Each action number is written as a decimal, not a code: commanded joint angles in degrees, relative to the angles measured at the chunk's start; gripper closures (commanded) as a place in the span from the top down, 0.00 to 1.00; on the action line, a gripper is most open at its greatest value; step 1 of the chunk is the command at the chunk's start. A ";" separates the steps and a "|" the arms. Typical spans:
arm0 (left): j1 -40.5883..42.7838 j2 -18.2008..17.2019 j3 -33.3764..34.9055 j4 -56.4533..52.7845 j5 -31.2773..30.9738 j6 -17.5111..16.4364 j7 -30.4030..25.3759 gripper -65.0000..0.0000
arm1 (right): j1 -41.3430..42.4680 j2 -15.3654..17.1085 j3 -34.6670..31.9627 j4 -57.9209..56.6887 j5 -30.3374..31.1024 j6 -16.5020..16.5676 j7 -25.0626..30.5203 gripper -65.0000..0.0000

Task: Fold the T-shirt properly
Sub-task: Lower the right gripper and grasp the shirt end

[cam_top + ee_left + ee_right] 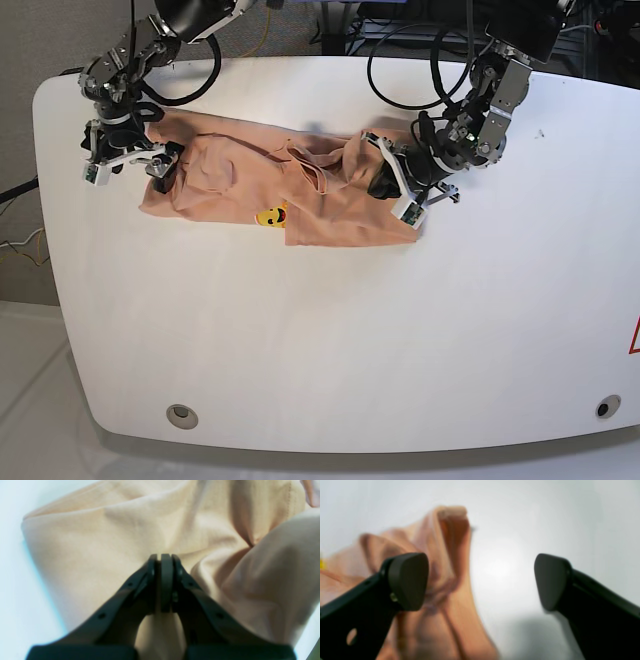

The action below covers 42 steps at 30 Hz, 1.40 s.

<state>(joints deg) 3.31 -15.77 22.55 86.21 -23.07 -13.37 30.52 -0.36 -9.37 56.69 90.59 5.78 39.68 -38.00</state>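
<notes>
The peach T-shirt lies crumpled in a long strip across the back half of the white table, with a small yellow mark near its front edge. My left gripper is at the shirt's right end. In the left wrist view this left gripper is shut, and folds of the T-shirt bunch toward its tips. My right gripper stands open at the shirt's left end. In the right wrist view the right gripper holds nothing, and a raised fold of the T-shirt sits beside its left finger.
Black cables hang over the table's back edge behind the arms. Two round holes sit near the front corners of the table. The wall-side table edge runs close to my right arm.
</notes>
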 commanded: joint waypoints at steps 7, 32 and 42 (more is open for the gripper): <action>-0.01 -0.54 0.00 -0.28 1.58 0.75 2.75 0.04 | 0.32 2.03 2.00 0.71 13.43 0.32 -8.02 1.00; -0.10 -0.45 0.00 -0.28 1.58 0.84 2.75 0.04 | -1.09 2.03 3.58 0.71 22.39 0.32 -12.60 1.00; -0.10 -0.45 0.00 -0.28 1.58 0.84 2.75 0.04 | -3.46 1.59 -0.99 0.71 22.39 0.32 -13.12 1.00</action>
<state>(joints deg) 3.29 -15.75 22.55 86.13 -23.03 -13.34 30.41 -3.60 -7.94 56.45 90.59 27.70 39.70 -50.63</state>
